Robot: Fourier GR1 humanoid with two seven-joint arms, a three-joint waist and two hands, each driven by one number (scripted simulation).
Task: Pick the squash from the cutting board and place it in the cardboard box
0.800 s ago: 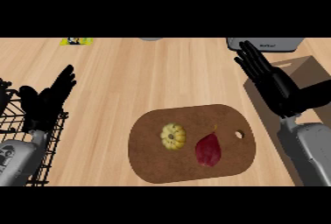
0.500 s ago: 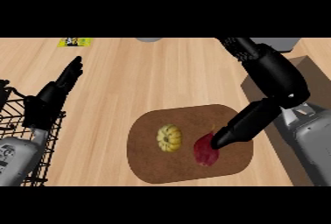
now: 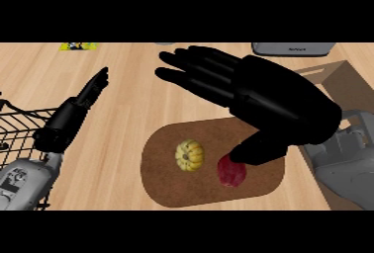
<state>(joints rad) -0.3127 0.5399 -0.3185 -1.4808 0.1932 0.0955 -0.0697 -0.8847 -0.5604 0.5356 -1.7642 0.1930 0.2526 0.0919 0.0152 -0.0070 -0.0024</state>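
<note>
Right hand (image 3: pixel 281 106) risen, spread over cutting board (image 3: pixel 164 188); squash (image 3: pixel 189 155) seemingly untouched.

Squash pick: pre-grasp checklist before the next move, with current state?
1. Squash on the cutting board, unobstructed: ok.
2. Right hand over the squash: not ok; it hangs over the board's right part, thumb near the red vegetable, not the squash.
3. Right hand open for a grasp: ok, fingers straight and spread, holding nothing.
4. Red vegetable clear of the squash: ok, a gap shows between them.
5. Cardboard box free to receive: cannot tell, mostly hidden behind the right hand.
6. Left hand out of the way: ok, open, left of the board beside the wire basket.
</note>
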